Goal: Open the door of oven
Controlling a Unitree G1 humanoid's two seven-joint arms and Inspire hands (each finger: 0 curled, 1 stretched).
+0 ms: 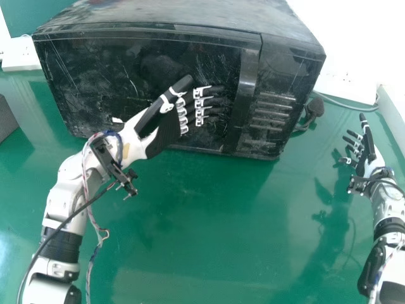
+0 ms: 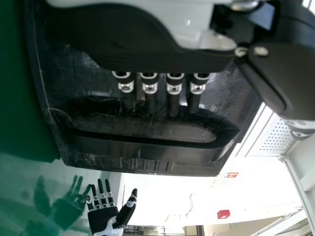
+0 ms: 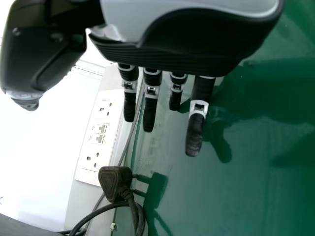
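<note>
No text or number can be read. In the left wrist view, one small red and white sign (image 2: pixel 232 174) is on the far white wall (image 2: pixel 266 184), too small for reading. On the oven (image 1: pixel 95 69), the small white patch (image 1: pixel 117 120) at left is also unreadable.

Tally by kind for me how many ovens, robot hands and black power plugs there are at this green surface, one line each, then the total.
Ovens: 1, the black oven
Robot hands: 2, the left hand at the oven's front and the right hand beyond its side
Black power plugs: 1, the unplugged plug
Total: 4
</note>
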